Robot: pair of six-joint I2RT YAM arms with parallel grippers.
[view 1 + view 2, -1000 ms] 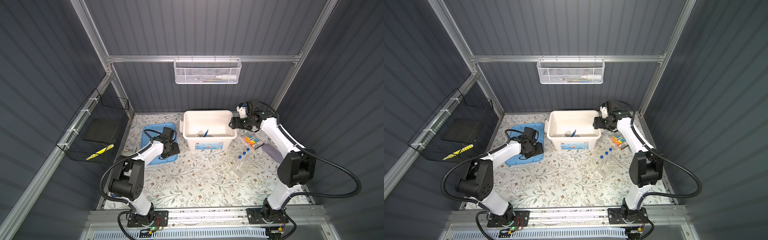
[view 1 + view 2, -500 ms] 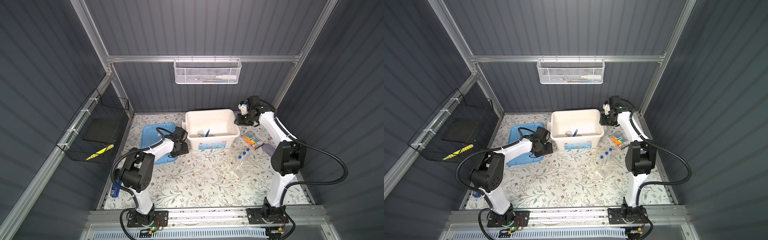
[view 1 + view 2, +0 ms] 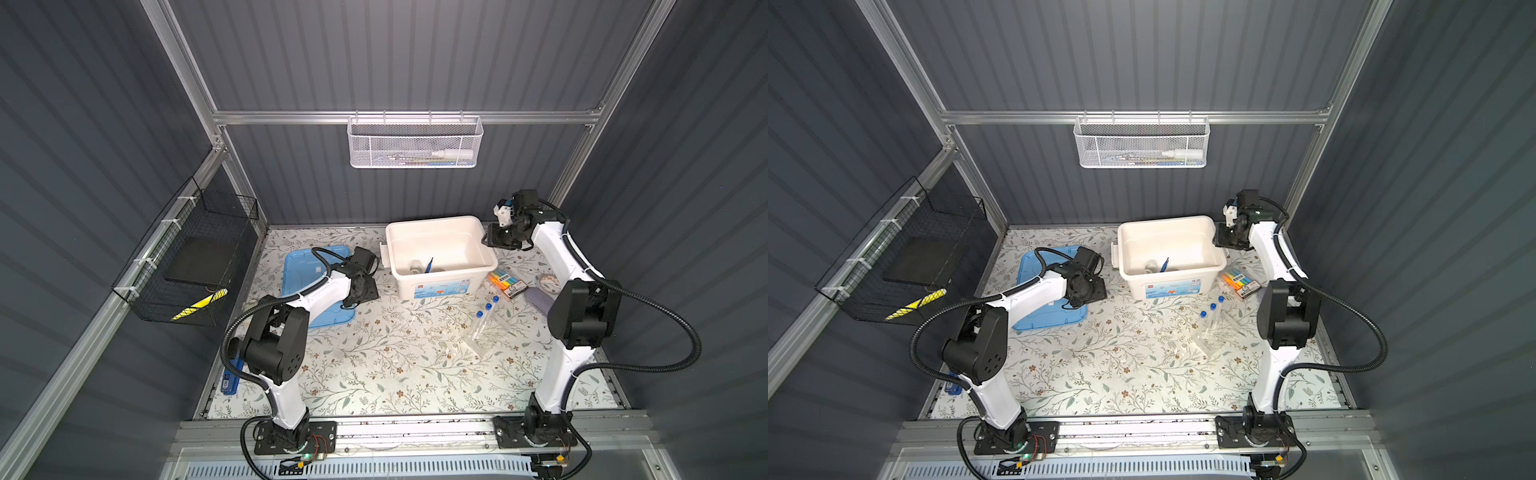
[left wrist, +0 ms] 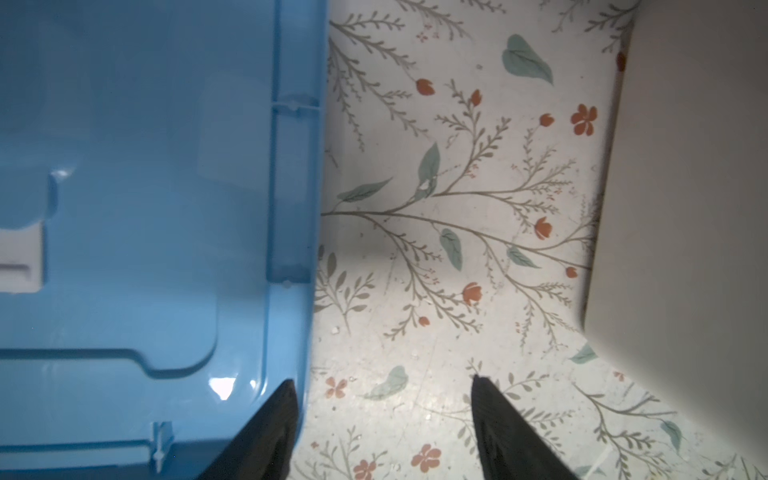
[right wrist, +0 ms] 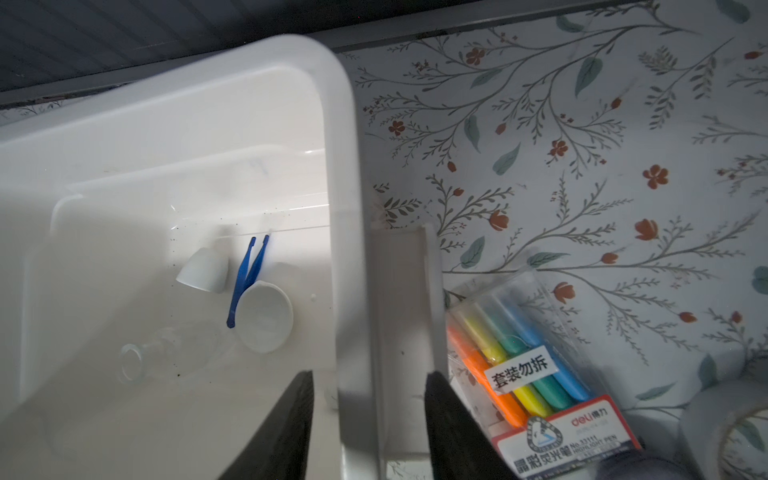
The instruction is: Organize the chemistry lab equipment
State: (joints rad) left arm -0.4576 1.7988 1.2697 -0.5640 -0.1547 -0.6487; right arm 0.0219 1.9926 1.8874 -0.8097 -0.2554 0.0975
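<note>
The left fingers (image 4: 498,428) are spread wide and nothing is held in them. They are kept low over the tabletop (image 4: 436,249), with one finger at the edge of the blue lid (image 4: 145,208) and the white box (image 4: 685,208) close by on the other side. The right fingers (image 5: 291,424) are set part way apart across the side wall of the white box (image 5: 340,166). One finger is inside, and the other is outside by the side handle. It cannot be told if the wall is squeezed. Inside the box, the dark blue tweezers (image 5: 247,278) are seen between a small white dish (image 5: 203,270) tipped on its side and a second small white dish (image 5: 266,316), which they touch. A small clear glass flask (image 5: 166,353) is laid beside them. A pack of coloured markers (image 5: 532,374) is laid just outside the box. In both top views, three blue-capped tubes (image 3: 484,316) (image 3: 1210,313) are seen in the clear rack (image 3: 488,340) (image 3: 1212,336) on the tabletop in front of the box, well apart from both arms.
</note>
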